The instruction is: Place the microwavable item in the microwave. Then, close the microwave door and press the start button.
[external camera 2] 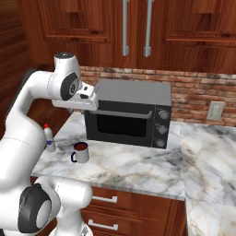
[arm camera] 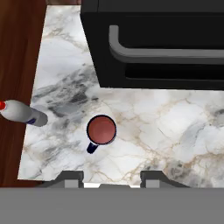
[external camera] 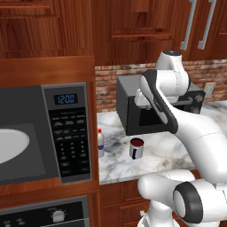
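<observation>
Cup [arm camera: 101, 130] upright on marble counter [arm camera: 166, 127], between bottle [arm camera: 21, 112] and toaster oven [arm camera: 153, 43]; tool [arm camera: 112, 177] above it, fingers parted, holding nothing

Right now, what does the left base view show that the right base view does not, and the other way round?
Left base view alone: the microwave with its blue clock, keypad and white turntable, and the oven panel with a knob beneath it. Right base view alone: the toaster oven's lowest knob and the drawer pulls below the counter. Both share the cup, the red-capped bottle, the toaster oven and the marble counter.
</observation>
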